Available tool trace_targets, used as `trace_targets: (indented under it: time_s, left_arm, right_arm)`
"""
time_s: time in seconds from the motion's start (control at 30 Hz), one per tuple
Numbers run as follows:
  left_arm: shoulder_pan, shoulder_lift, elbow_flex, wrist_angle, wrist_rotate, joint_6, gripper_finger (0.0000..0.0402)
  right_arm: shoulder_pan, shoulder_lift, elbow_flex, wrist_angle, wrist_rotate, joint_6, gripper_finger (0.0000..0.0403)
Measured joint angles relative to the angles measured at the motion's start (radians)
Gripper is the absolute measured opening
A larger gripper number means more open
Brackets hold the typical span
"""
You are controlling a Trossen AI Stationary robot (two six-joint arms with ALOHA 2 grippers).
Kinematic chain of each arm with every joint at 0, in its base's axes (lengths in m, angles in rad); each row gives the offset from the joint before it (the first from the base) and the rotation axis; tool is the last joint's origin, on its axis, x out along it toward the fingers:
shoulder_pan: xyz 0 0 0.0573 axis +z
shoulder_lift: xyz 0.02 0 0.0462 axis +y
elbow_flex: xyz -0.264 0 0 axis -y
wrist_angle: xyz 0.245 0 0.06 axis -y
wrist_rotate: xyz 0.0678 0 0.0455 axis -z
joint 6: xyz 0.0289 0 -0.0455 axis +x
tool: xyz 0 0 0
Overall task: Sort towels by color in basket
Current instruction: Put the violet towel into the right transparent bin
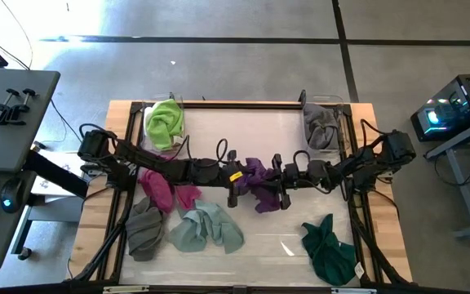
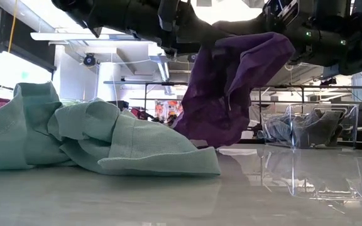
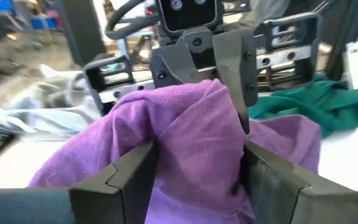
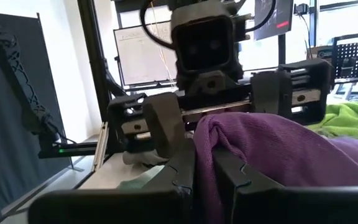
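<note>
I have both arms meeting over the middle of the table, the right clamped on the purple towel [image 1: 259, 181], the left part open around it. My left gripper [image 1: 233, 189] reaches around it from the lime side, its fingers [image 3: 132, 177] on either side of the cloth, not yet gripping it; my right gripper [image 1: 282, 194] pinches the opposite edge, fingers [image 4: 185, 168] narrow with a ridge of purple squeezed between them. In the low view the purple towel [image 2: 231, 88] hangs lifted, its bottom corner clear of the table.

Taking that purple towel as my reference: the mint towel [image 1: 206, 227] lies just beside it toward the near edge, the magenta towel [image 1: 160, 189] sits under my left arm, and the grey-brown towel [image 1: 145, 229] lies beyond the mint one. The dark green towel [image 1: 329, 249] lies near it by the front right corner. The lime green towel [image 1: 165, 122] and the grey towel [image 1: 321, 126] sit in clear bins at the back corners, well apart from it.

I can read no labels or writing.
</note>
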Motion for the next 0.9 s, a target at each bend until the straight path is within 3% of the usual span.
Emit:
trace_targets:
  time_s: [0.2, 0.33, 0.53, 0.77, 0.9]
  left_arm:
    - [0.037, 0.031, 0.0, 0.023, 0.106, -0.09, 0.0229]
    - [0.057, 0.102, 0.0, 0.13, 0.162, -0.125, 0.0244]
    - [0.059, 0.174, 0.0, 0.235, 0.172, -0.121, 0.0248]
    - [0.041, 0.176, 0.0, 0.237, 0.169, -0.047, 0.0214]
    - [0.033, 0.176, 0.0, 0.231, 0.164, -0.029, 0.0177]
  right_arm:
    - [0.0, 0.0, 0.0, -0.016, 0.008, 0.004, 0.0014]
    - [0.0, 0.0, 0.0, -0.057, 0.032, 0.003, 0.0014]
    - [0.0, -0.001, 0.0, -0.117, 0.061, -0.016, 0.0014]
    - [0.0, -0.002, 0.0, -0.109, 0.039, -0.083, 0.0021]
    - [0.001, -0.003, 0.0, -0.095, 0.027, -0.067, 0.0053]
